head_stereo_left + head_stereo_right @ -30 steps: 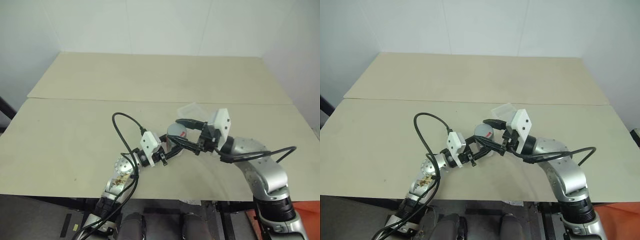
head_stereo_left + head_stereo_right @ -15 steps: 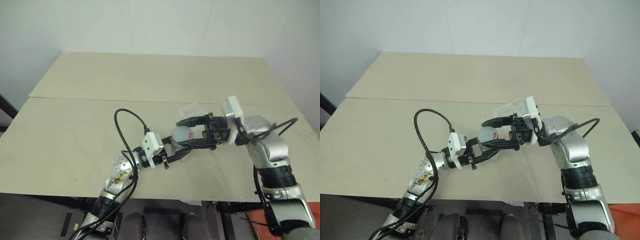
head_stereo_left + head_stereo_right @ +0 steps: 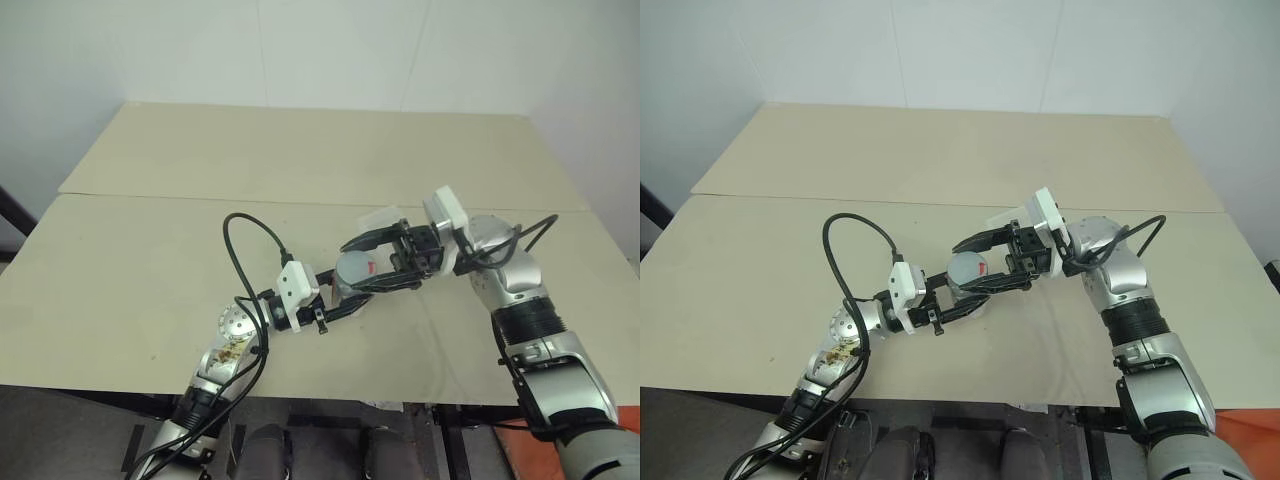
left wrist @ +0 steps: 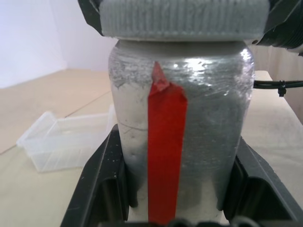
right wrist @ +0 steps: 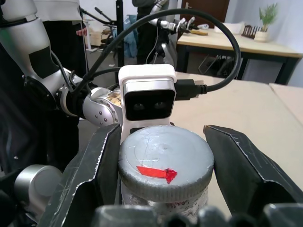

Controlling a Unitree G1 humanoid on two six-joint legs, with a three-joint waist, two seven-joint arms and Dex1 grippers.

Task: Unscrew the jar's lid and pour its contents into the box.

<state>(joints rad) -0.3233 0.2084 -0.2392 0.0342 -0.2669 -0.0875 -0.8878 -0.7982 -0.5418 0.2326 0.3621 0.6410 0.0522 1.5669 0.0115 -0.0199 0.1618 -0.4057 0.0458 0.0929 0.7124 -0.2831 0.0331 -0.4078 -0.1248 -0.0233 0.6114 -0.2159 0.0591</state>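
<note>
A silvery-grey jar (image 4: 208, 118) with a red strip down its side stands upright just above the table, and my left gripper (image 3: 347, 296) is shut on its body from the left. The ribbed grey lid (image 5: 165, 163), marked with a red arrow, sits on the jar. From the right, level, my right gripper (image 3: 355, 266) is shut on the lid, one finger (image 5: 102, 165) against each side. The clear plastic box (image 3: 383, 219) lies on the table just behind the jar, close to the right wrist.
The beige table (image 3: 150, 260) has a seam running across its middle, with open surface to the left and behind. A black cable (image 3: 238, 245) loops up from my left wrist. The table's front edge lies close below both arms.
My right arm has swung up and round, turning its gripper about the lid, which it still grips. The left gripper has kept the jar in place.
</note>
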